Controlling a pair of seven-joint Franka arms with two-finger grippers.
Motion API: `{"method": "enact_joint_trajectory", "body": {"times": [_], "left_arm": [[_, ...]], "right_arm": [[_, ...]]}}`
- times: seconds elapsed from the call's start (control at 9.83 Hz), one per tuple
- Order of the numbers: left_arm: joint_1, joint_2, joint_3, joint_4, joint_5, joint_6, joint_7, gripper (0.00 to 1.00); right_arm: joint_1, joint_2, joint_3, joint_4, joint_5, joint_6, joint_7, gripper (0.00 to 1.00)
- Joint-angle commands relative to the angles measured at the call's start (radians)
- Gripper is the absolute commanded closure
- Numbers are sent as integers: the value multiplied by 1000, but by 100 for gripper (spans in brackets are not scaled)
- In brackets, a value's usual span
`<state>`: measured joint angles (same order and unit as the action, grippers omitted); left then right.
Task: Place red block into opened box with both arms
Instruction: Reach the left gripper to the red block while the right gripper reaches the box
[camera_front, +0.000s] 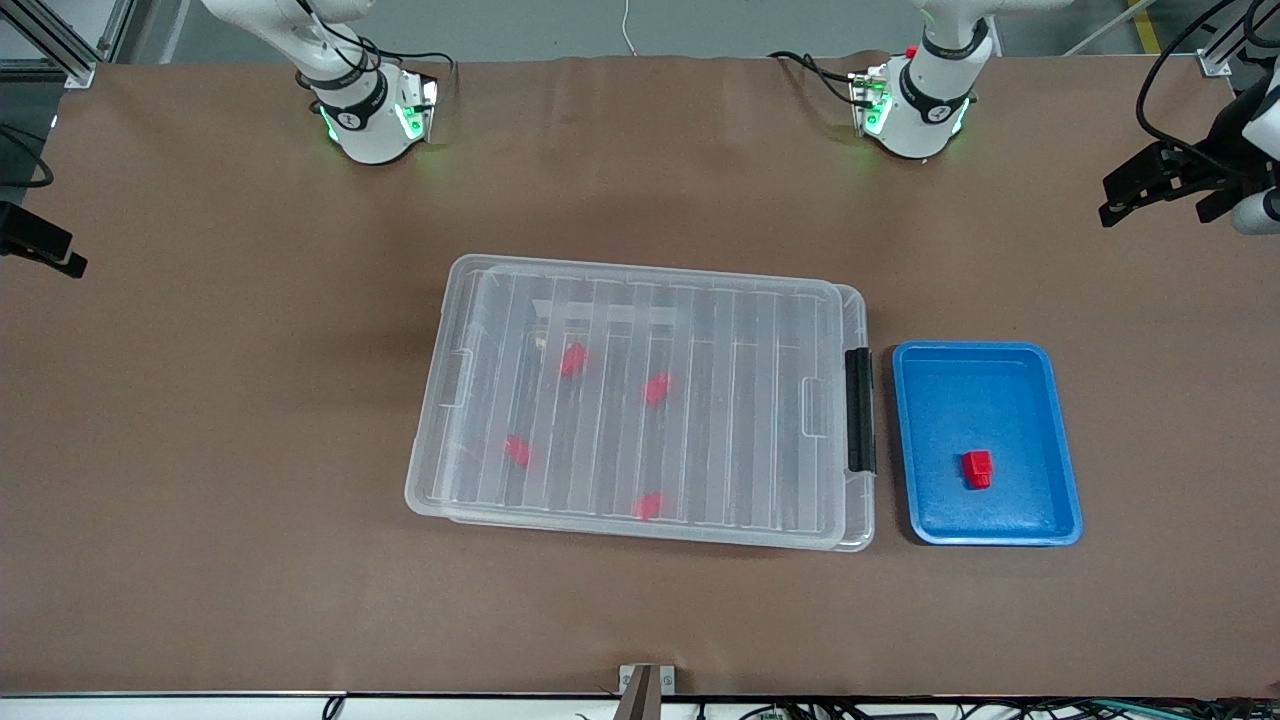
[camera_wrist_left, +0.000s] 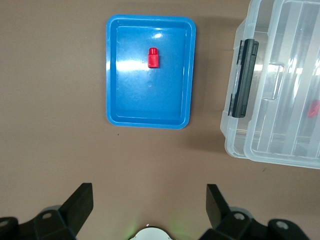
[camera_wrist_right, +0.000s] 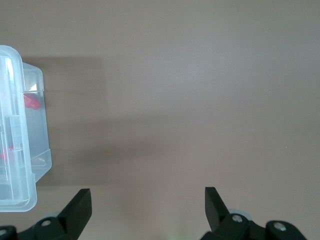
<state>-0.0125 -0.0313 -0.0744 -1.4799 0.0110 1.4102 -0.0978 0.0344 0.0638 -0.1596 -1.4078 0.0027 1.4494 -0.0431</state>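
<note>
A small red block (camera_front: 977, 468) (camera_wrist_left: 153, 57) lies alone in a blue tray (camera_front: 1066, 470) (camera_wrist_left: 112, 75). Beside the tray, the clear box (camera_front: 760, 420) (camera_wrist_left: 280, 100) (camera_wrist_right: 15, 150) has its ribbed lid lying on it. Its black latch (camera_front: 859, 410) (camera_wrist_left: 244, 79) faces the tray. Several more red blocks (camera_front: 573, 359) show through the lid. My left gripper (camera_front: 1115, 200) (camera_wrist_left: 149, 200) hangs open and empty high over the table at the left arm's end. At the right arm's end, my right gripper (camera_front: 60, 255) (camera_wrist_right: 147, 194) is open over bare table, holding nothing.
Brown table (camera_front: 250, 450) stretches wide all around the box and tray. The two arm bases (camera_front: 375, 115) stand along the edge farthest from the front camera. A small metal bracket (camera_front: 645, 685) sits at the nearest edge.
</note>
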Motion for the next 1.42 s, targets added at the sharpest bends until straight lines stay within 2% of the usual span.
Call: {"method": "enact_joint_trajectory", "body": {"times": [0.0,0.1,0.31,0.41,0.71,0.92,1.12,1.32], "left_arm": [[0,16,2,-16,-3,-7,1,0],[-3,20,2,-14,-2,-7,0,0],[8,124,4,45,3,-1,4,0],[12,183,4,27,-11,39,-8,0],[8,342,7,-29,4,186,-65,0],[9,466,8,-42,7,284,-66,0],[9,588,10,-45,35,383,-72,0],[39,687,10,-36,37,473,-72,0]], "right_arm": [[-14,-7,11,-6,11,0,14,0],[-14,-7,9,-6,11,0,14,0],[-11,-7,11,-5,11,2,12,0],[-4,-9,17,-3,8,5,3,0],[154,-2,18,-5,-4,-7,-20,0],[241,77,18,-5,5,28,44,0],[301,192,18,-8,26,147,144,0],[327,289,18,-28,95,273,181,0]]}}
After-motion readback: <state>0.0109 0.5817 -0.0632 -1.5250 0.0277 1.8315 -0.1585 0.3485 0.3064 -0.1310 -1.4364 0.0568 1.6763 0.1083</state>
